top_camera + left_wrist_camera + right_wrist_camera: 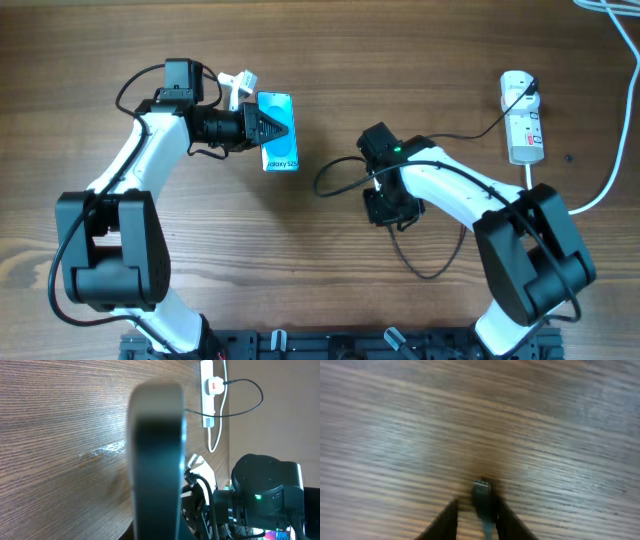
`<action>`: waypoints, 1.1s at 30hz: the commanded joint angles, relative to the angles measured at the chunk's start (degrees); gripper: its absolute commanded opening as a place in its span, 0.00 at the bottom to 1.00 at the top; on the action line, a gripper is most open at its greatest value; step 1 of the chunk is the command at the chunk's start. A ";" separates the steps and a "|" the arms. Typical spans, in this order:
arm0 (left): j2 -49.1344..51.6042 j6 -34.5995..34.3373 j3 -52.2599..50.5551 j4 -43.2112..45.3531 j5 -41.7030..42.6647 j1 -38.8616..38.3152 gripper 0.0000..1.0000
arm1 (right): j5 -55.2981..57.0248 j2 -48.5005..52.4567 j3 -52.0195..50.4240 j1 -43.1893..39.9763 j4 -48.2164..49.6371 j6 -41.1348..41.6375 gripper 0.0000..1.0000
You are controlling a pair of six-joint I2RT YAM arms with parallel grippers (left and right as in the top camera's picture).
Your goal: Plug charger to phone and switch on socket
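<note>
Step in hand: grasping plug on table. Left gripper (pixel 283 128) clamps the phone (pixel 280 155), ten o'clock of table centre. Right gripper (pixel 476 507) is part open around the charger (pixel 481 489) tip. Next move calls for closing the right gripper on the tip. Socket (pixel 522 118) waits at two o'clock.

Robotics lab workbench. A left robot arm (pixel 125 165) and a right robot arm (pixel 450 185) sit at a wood-grain table (pixel 330 60) with a power strip (pixel 525 130).
</note>
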 commanded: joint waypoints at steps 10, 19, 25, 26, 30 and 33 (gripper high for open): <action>-0.15 1.51 0.13 0.04 1.11 0.07 0.04 | 0.96 5.73 -3.17 -0.02 -1.68 -0.59 0.43; -0.15 1.51 0.13 0.04 1.11 0.07 0.04 | 5.44 5.75 -3.17 -0.02 -3.65 0.59 0.39; -0.15 1.51 0.13 0.04 0.90 0.09 0.04 | 2.86 5.73 -3.17 0.00 -2.36 0.66 0.26; -0.15 1.51 0.13 0.04 0.92 0.09 0.04 | 2.84 5.73 -3.17 0.00 -2.27 0.66 0.26; -0.15 1.51 0.13 0.04 0.92 0.09 0.04 | 2.86 5.73 -3.17 0.00 -1.70 0.63 0.23; -0.15 1.51 0.13 0.04 0.92 0.07 0.04 | 2.84 5.75 -3.17 0.00 -0.70 0.63 0.22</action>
